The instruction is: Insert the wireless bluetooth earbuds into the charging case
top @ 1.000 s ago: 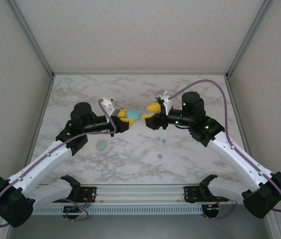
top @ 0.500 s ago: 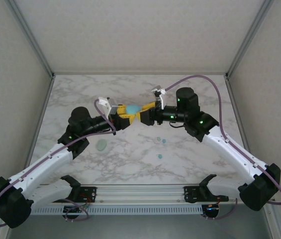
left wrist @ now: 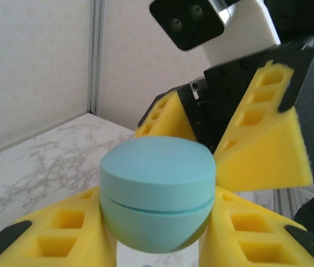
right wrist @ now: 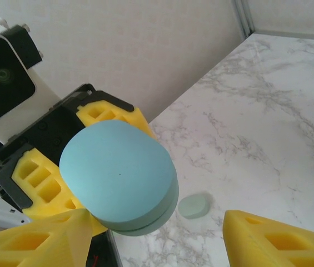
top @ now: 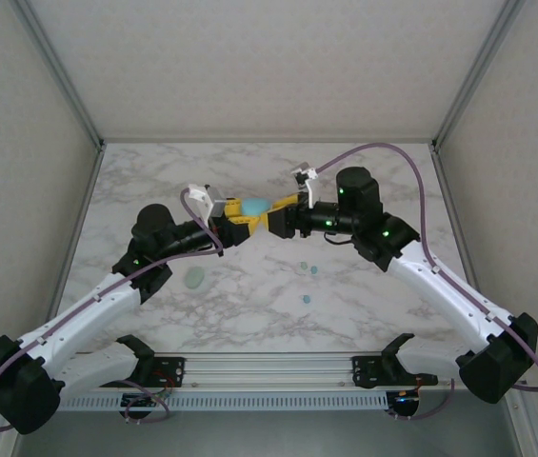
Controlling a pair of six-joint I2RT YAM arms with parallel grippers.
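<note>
The charging case (top: pixel 254 206), a teal-blue rounded pebble with its lid down along a thin seam, hangs above the middle of the table. My left gripper (top: pixel 242 213) is shut on its lower half (left wrist: pixel 155 214), one yellow finger (left wrist: pixel 56 233) on each side. My right gripper (top: pixel 280 215) faces it from the right, open, its yellow fingers (left wrist: pixel 259 139) just behind the case. In the right wrist view the case (right wrist: pixel 118 175) sits against one of my spread fingers (right wrist: pixel 34 242). Three tiny teal earbuds (top: pixel 304 266) (top: pixel 314 270) (top: pixel 306 299) lie on the marble below the right arm.
A second, pale green oval case (top: pixel 195 277) lies flat on the marble under the left arm, seen too from the right wrist (right wrist: pixel 194 206). Grey walls with metal posts (top: pixel 64 86) enclose the table (top: pixel 383 181) on three sides.
The right gripper has edged slightly left, closer to the case. The left gripper has lifted the case slightly up and right. Over the last half second little has moved.
</note>
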